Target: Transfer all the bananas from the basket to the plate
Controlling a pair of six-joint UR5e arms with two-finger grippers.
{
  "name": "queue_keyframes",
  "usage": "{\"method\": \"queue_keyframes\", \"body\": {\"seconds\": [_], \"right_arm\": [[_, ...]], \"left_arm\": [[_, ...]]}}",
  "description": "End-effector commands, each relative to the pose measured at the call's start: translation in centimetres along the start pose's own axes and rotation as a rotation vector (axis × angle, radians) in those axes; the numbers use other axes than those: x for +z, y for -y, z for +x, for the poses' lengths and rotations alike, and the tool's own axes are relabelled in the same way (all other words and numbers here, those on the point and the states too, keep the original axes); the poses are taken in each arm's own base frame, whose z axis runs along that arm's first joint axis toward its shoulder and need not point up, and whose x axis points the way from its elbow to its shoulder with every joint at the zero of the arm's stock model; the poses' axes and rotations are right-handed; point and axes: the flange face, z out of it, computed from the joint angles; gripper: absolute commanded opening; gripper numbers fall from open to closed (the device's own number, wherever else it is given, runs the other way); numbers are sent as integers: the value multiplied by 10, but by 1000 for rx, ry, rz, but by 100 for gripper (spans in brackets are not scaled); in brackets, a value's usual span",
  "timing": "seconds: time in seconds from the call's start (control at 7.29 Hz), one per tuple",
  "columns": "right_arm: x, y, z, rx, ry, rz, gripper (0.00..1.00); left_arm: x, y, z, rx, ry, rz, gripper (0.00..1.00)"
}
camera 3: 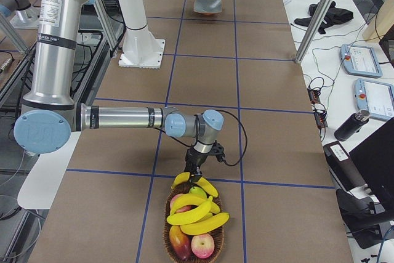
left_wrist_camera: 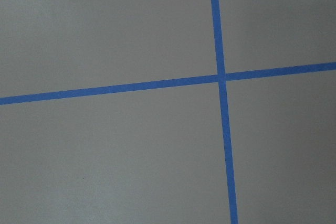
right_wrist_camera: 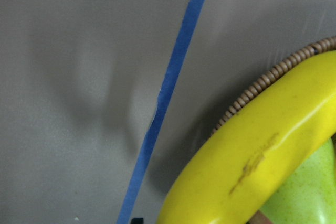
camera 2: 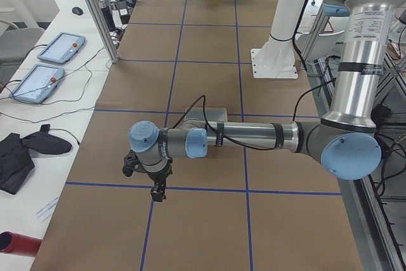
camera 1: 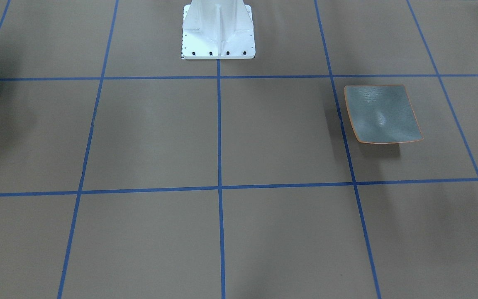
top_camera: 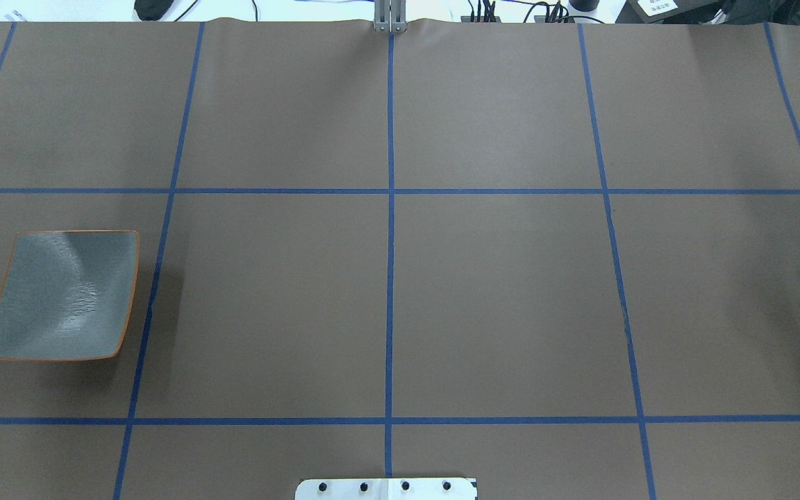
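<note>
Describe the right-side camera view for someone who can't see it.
The robot's right gripper hangs over the far rim of a wicker basket of bananas and other fruit, at the near end of a brown, blue-taped table. The empty plate sits far down the table.

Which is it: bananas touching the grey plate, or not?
Apart. The exterior right view shows the bananas in the basket at the near end, the plate bare at the far end.

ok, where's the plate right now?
Overhead view, robot's left side: the plate lies empty, just left of a blue tape line.
</note>
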Motion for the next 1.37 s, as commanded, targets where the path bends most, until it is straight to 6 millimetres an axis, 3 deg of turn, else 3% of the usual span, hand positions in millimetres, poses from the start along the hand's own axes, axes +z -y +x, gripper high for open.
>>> {"method": "queue_keyframes", "body": {"seconds": [0.0,0.27,0.41,0.69,0.82,1.1,1.23], "right_arm": [[2,-2,1,1,-2,-5,57],[-1,0,0,-1,0,2,11],[-8,0,4,8,2,15,0],[-35,-8,29,57,13,67,0],[-57,-14,32,63,15,61,0],[-121,-3,8,61,17,81,0],[-157,20,-7,61,26,81,0]], "left_arm": [[-1,1,2,4,0,3,100],[-2,1,2,3,1,5,100],[-2,1,2,5,1,4,100],[-1,1,2,4,0,3,100],[-1,1,2,4,0,3,100],[0,1,1,0,0,0,100],[0,3,0,1,0,0,100]]}}
